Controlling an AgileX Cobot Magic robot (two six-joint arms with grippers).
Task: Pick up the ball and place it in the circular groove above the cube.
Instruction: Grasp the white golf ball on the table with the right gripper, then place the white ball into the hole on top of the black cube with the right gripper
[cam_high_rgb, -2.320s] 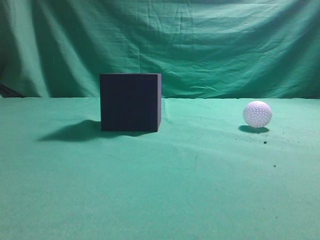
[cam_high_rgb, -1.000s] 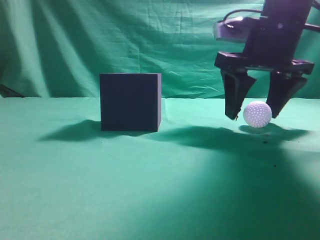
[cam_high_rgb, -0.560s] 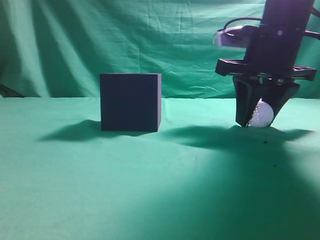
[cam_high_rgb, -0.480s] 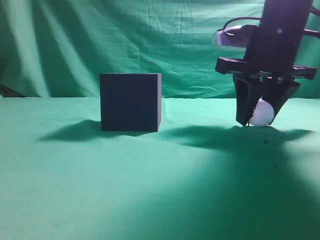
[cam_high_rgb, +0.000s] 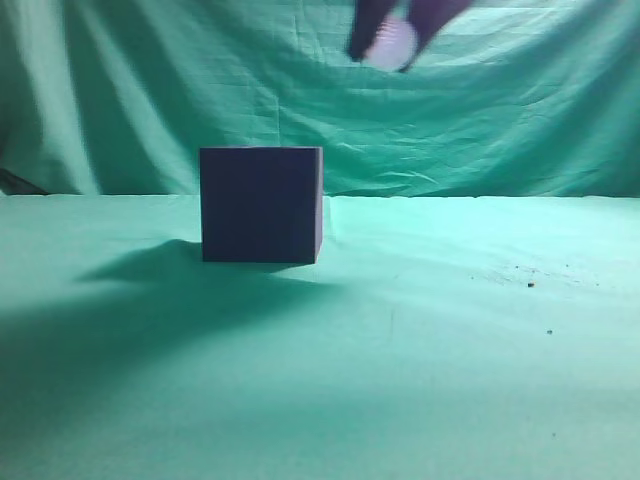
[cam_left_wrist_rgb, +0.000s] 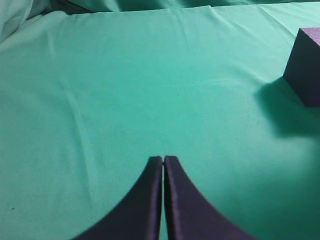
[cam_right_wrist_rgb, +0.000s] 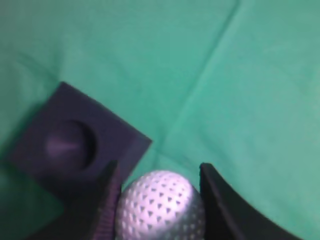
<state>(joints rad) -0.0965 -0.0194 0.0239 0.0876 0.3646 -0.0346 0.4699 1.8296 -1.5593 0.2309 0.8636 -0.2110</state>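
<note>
Right gripper (cam_right_wrist_rgb: 157, 200) clamping ball (cam_right_wrist_rgb: 160, 205), high above cube (cam_high_rgb: 261, 204)

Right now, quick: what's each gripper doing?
Left gripper: closed, holding nothing.
Right gripper: closed on the ball, up in the air.

A staged lab setup: green cloth (cam_high_rgb: 420, 380) over the table and a draped backdrop (cam_high_rgb: 150, 80).

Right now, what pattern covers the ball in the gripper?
Small dark dimples across the white golf ball; clearest in the right wrist view.
</note>
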